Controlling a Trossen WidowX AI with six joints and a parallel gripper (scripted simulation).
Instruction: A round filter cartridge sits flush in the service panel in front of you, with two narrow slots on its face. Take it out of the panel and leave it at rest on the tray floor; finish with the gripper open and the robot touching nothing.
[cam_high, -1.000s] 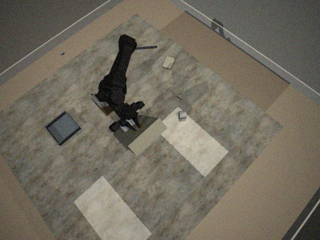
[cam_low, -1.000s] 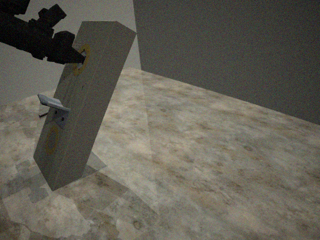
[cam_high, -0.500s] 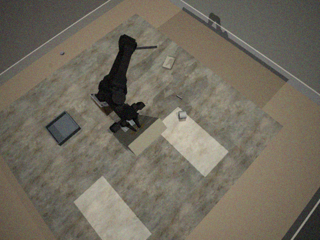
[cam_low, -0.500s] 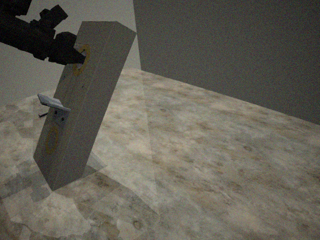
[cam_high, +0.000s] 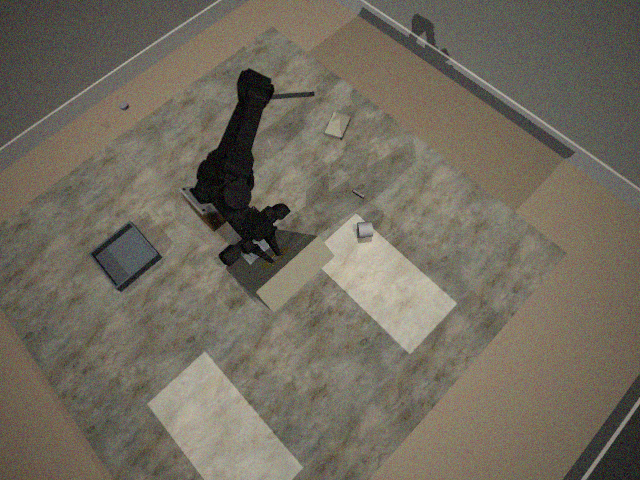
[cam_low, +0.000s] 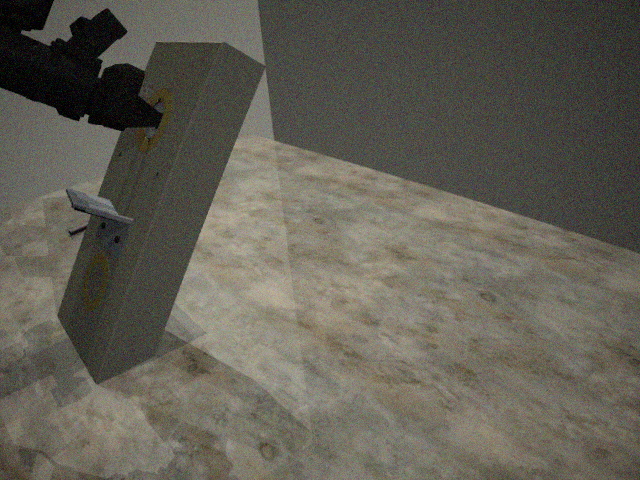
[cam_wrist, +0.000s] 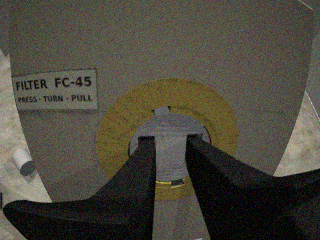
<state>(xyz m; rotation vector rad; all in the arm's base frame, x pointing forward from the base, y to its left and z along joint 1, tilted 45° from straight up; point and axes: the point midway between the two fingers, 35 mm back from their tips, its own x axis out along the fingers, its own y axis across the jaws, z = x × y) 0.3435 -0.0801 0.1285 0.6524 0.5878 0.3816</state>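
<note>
The round grey filter cartridge (cam_wrist: 171, 124) (cam_low: 150, 132) sits in its opening in the service panel (cam_wrist: 60, 40) (cam_low: 139, 180) (cam_high: 294, 273), inside a yellow ring (cam_wrist: 114, 142). My gripper (cam_wrist: 171, 141) (cam_low: 161, 119) (cam_high: 276, 258) is shut on the cartridge's middle bar, one fingertip in each slot. A light tab shows at the cartridge's upper edge and a dark notch at its lower edge in the wrist view. The cartridge's depth in the panel is hard to tell. The dark-walled tray (cam_high: 140, 272) lies left of the panel in the top view, away from the gripper.
A pale bracket (cam_low: 98, 204) juts from the panel below the cartridge, above a second yellow ring (cam_low: 95, 281). A grey cylinder (cam_high: 364, 229) (cam_wrist: 24, 162) stands beside the panel. A small thin rod (cam_high: 358, 193) and a tan block (cam_high: 337, 125) lie farther off.
</note>
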